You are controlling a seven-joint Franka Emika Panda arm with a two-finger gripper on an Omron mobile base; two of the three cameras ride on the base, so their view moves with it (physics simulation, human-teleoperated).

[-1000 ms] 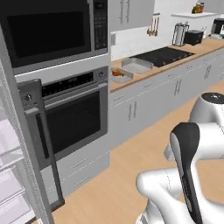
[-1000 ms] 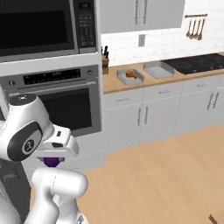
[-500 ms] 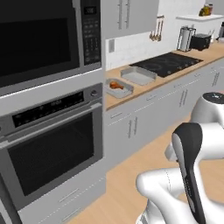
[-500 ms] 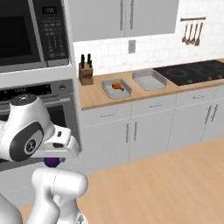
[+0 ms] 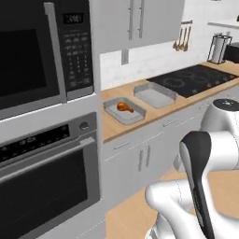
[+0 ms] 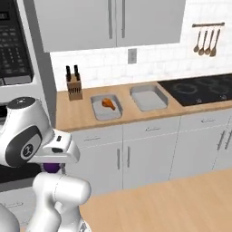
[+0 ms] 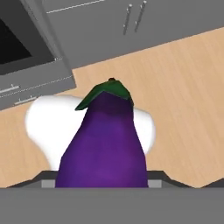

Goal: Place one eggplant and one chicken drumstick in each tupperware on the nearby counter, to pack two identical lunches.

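The kitchen lay ahead of me, a long light-wood counter (image 6: 86, 118) on pale grey cabinet fronts running from the built-in black oven (image 5: 44, 186) to the black stovetop (image 6: 199, 89), with a wooden knife block (image 6: 74, 86) near its left end. Two shallow grey rectangular tupperware trays sat side by side on it, close but apart: the left tray (image 5: 124, 111) held an orange-brown chicken drumstick (image 5: 123, 107), and the right tray (image 5: 155, 94) looked bare. In the hand view the gripper (image 7: 103, 181) was clenched around a glossy purple eggplant (image 7: 103, 151), its green cap (image 7: 106, 93) pointing away from the hand, carried low over the wooden floor (image 7: 183, 87) and well short of the counter. I judged the eggplant fairly light and firm, but smooth-skinned and tapered, so it could slide toward the narrow end; a hold across the broad lower body seemed the safest. I reckoned it belonged in either tray, as both lacked one.
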